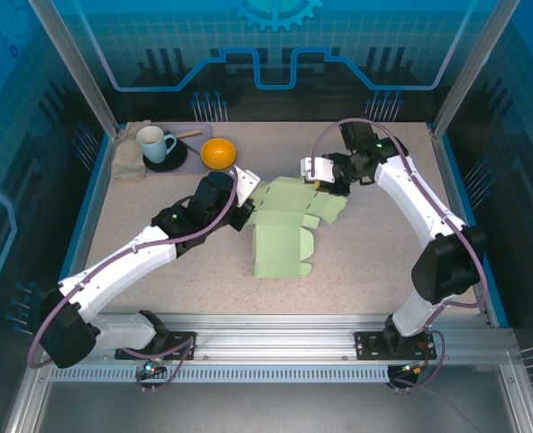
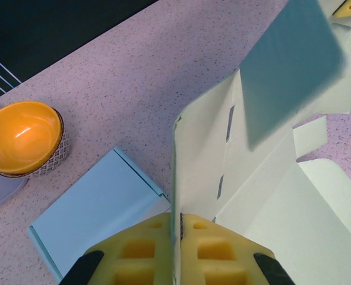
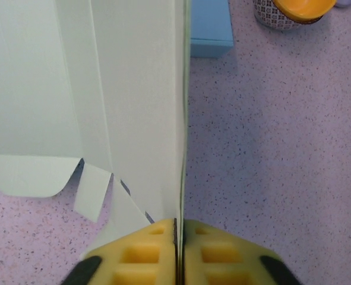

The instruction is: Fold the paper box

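The pale green paper box (image 1: 284, 230) lies partly unfolded in the middle of the table, with panels raised at its far end. My left gripper (image 1: 245, 200) is at the box's far left corner. In the left wrist view its yellow pads (image 2: 178, 222) are shut on the thin edge of an upright panel (image 2: 264, 196). My right gripper (image 1: 319, 180) is at the far right corner. There its pads (image 3: 178, 228) are shut on the edge of another upright panel (image 3: 116, 89). A blurred raised flap (image 2: 288, 65) stands between the two grippers.
An orange bowl (image 1: 218, 153) sits just behind the left gripper. A light blue mug (image 1: 155, 142) on a dark saucer (image 1: 178, 162) and a folded cloth (image 1: 127, 164) fill the far left corner. A pale blue flat panel (image 2: 92, 208) lies beside the bowl.
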